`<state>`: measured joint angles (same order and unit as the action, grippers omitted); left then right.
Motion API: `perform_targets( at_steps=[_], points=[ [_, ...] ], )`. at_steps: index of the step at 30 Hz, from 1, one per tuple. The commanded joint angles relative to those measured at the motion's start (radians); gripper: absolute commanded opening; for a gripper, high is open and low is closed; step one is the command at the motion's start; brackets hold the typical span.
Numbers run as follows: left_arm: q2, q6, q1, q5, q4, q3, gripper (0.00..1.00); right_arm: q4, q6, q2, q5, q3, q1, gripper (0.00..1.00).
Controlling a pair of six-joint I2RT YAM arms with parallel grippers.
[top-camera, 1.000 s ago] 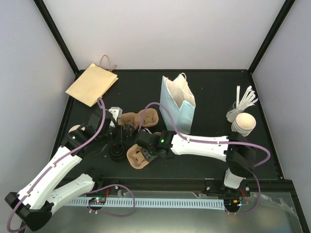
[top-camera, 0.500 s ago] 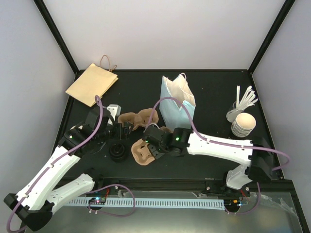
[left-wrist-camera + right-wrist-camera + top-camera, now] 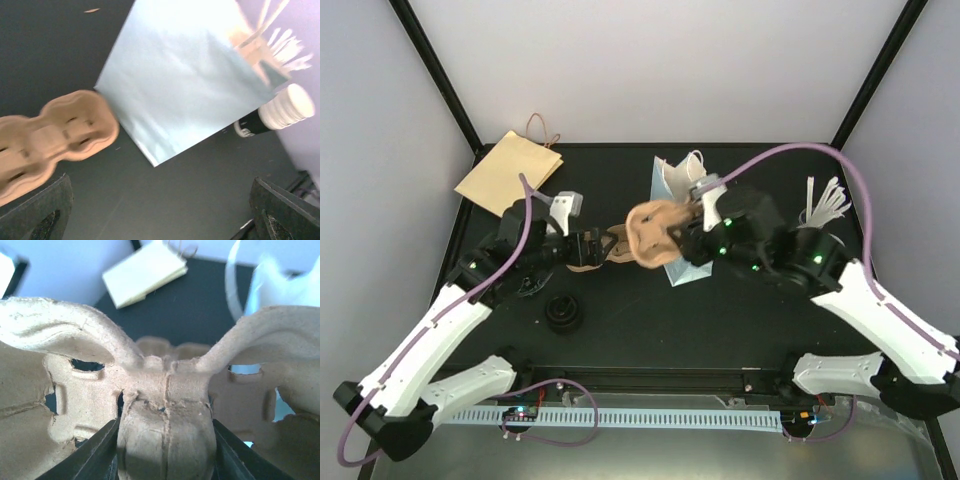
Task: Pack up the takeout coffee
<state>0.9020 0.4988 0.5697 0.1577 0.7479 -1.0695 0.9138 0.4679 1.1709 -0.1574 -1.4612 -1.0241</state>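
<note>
The blue bag stands mid-table, and the right gripper, clenched on the middle rib of a pulp carrier, holds it aloft beside the bag's mouth. I judge the step to be loading the carrier, which next needs levelling and lowering between the handles. The left gripper hangs released, and the coffee I cannot pick out for sure: a black round thing by the left arm may be its lid, axis upright, or only loose lids.

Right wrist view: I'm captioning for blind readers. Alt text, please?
The right gripper clamps the centre of a pulp cup carrier that fills the frame. Behind, a flat tan paper bag lies on the black table.
</note>
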Motion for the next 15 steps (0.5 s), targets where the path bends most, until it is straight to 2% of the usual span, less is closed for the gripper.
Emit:
perform_targets(
  at_steps=[1,4,8,15],
  points=[
    [0.109,0.122,0.013,0.171,-0.223,-0.051,0.99,0.021,-0.081,-0.011,0.077,-0.105,0.134,0.46],
    [0.206,0.153,0.067,0.137,-0.214,-0.122,0.99,0.025,-0.101,0.004,0.085,-0.175,0.228,0.46],
    [0.32,0.205,0.18,0.003,-0.232,-0.204,0.99,-0.007,-0.113,0.007,0.096,-0.219,0.335,0.46],
    [0.477,0.335,0.273,-0.212,-0.291,-0.283,0.92,-0.117,-0.089,-0.06,0.081,-0.178,0.458,0.46]
  ],
)
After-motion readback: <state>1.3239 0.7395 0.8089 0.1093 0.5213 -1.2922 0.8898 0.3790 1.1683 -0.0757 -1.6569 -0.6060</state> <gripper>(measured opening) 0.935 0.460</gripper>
